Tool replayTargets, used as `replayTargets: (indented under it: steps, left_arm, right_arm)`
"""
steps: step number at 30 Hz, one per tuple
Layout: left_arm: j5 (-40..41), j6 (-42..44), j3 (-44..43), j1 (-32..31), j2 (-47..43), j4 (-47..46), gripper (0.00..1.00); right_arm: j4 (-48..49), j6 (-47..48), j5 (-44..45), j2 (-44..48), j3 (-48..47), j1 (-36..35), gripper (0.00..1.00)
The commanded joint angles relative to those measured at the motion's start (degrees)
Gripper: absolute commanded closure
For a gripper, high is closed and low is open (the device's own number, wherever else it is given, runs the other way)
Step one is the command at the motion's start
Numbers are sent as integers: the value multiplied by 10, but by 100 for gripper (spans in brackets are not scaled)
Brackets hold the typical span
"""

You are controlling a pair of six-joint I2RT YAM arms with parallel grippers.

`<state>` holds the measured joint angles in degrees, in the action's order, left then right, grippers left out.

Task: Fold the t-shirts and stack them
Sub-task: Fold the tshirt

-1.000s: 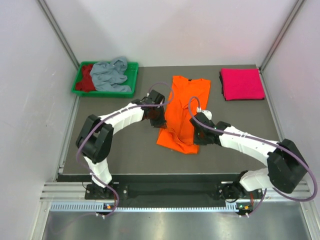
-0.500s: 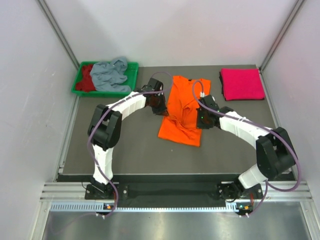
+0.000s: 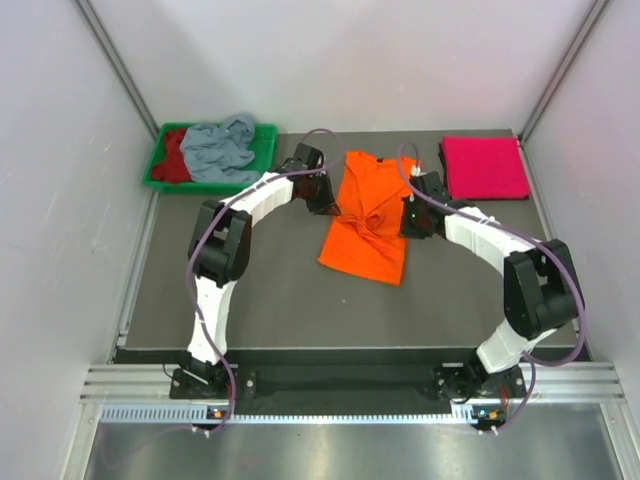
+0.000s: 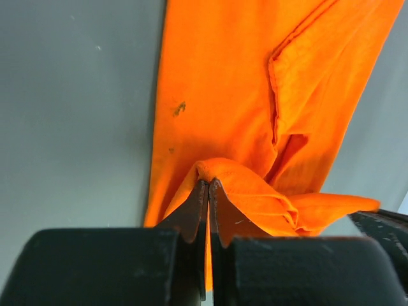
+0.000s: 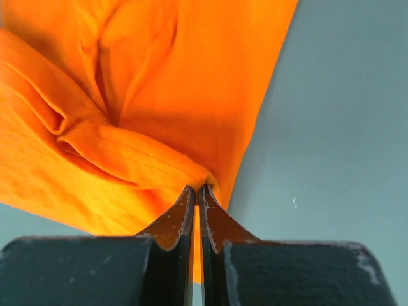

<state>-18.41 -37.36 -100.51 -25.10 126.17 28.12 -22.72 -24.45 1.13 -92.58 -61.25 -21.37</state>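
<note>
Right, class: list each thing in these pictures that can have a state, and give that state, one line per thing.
orange t-shirt: partly folded, cloth pinched up at both sides
left gripper: shut on orange t-shirt
right gripper: shut on orange t-shirt
pink t-shirt: folded flat, lying apart at the far right
green tray: holding two shirts
grey-blue t-shirt: crumpled, unfolded, in the tray
dark red t-shirt: crumpled in the tray, partly covered by the grey-blue one

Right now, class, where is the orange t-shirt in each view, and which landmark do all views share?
Top external: orange t-shirt mid-table, between the left gripper and right gripper.
Left wrist: upper middle and right, a fold pinched in the jaws.
Right wrist: fills the upper left, likewise pinched.
Shared landmark: the grey table beside the cloth's edge.
</note>
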Motion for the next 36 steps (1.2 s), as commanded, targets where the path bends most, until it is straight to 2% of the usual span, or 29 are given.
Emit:
replayTargets:
  steps: [1,12,21,29,36]
  left_arm:
    - [-21,-6,-32,8,9,-48,100]
    - [-18,-32,-50,18,41,-94,100]
    - [36,-40,-33,20,29,-130,100]
    - [23,-47,-50,23,64,-134,100]
    - [52,-44,-54,25,65,-127,100]
  right_arm:
    - [36,16,-23,-15,-50,21,100]
    - [30,41,-37,-68,-101,53,100]
    - [39,46,-48,-111,-130,62,100]
    - [44,37,-31,-140,-149,62,100]
    - [36,27,4,-150,-156,63,100]
